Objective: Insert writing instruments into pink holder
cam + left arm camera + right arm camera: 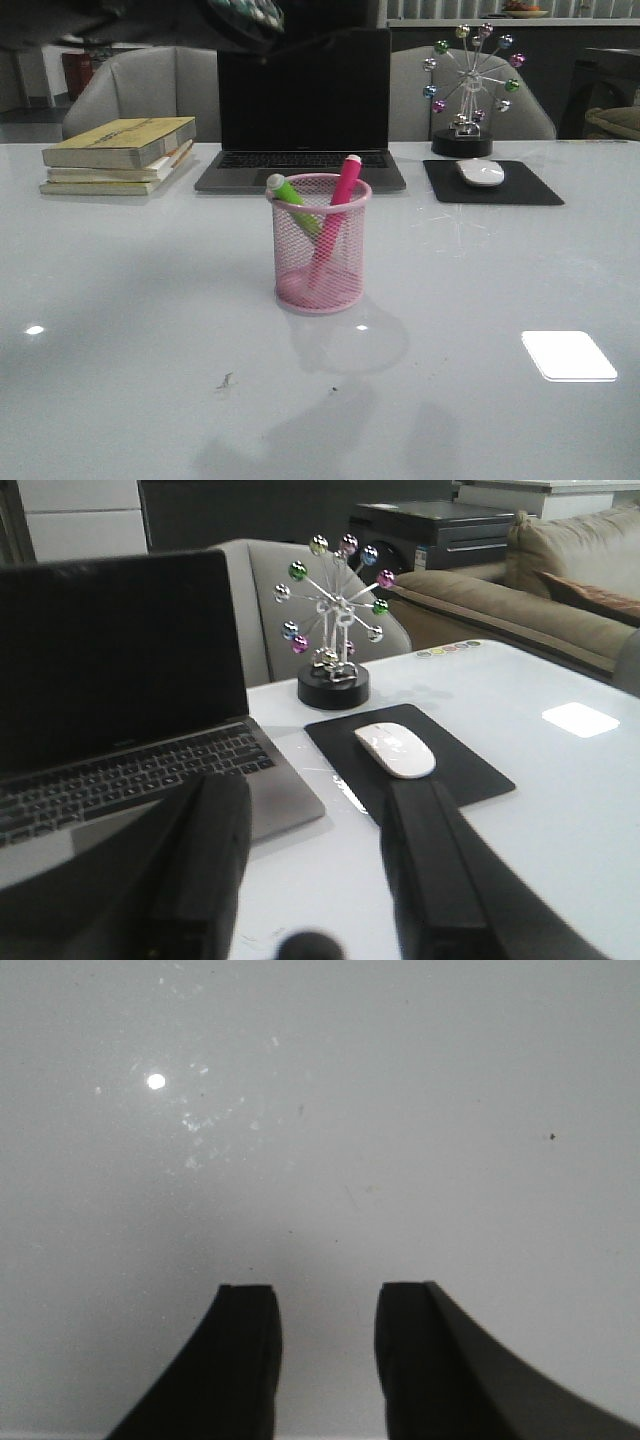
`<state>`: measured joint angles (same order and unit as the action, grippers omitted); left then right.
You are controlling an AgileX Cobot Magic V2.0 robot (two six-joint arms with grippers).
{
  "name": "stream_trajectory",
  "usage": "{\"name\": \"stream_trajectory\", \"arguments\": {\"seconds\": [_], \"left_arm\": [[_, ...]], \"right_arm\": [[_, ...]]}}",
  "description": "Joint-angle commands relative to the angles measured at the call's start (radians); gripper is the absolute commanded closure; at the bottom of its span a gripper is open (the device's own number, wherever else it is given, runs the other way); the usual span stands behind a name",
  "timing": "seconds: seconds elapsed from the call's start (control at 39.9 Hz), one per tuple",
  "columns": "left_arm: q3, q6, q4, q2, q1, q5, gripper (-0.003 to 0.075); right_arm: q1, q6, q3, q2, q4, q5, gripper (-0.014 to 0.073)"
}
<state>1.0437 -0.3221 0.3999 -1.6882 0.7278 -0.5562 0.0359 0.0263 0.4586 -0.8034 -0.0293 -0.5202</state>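
Both markers already sit in the holder (321,245) at bench (120,330) centre: green marker (293,203) leans left, pink marker (337,215) leans right, caps up above the rim. Left gripper (320,880) fingers apart, empty, aimed past laptop (120,700) and mouse (395,749). Right gripper (328,1350) fingers apart, empty, over bare bench. Task looks done. Markers seem light, stiff, smooth plastic; grip mid-barrel. Mesh holder likely light and tippy.

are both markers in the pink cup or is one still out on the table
Both are in. The green marker and the pink marker stand tilted inside the pink cup, tops leaning on its rim.
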Motion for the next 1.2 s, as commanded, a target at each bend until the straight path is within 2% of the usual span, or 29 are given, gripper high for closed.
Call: {"name": "stream_trajectory", "arguments": {"seconds": [0.0,0.5,0.78,1.18], "left_arm": [[0.025,-0.062,-0.009,0.113,-0.039,0.008,0.035],[0.017,-0.062,-0.01,0.44,-0.358,0.438,0.035],[-0.176,-0.062,-0.004,0.626,-0.487,0.468,0.036],[-0.532,-0.06,0.087,0.884,-0.515,0.468,0.0393]], "right_arm": [[0.004,-0.003,0.027,0.01,-0.006,0.057,0.023],[0.004,-0.004,0.027,0.01,-0.007,0.086,0.023],[0.004,-0.004,0.027,0.01,-0.007,0.086,0.023],[0.001,-0.004,0.027,0.01,-0.006,0.089,0.023]]}}
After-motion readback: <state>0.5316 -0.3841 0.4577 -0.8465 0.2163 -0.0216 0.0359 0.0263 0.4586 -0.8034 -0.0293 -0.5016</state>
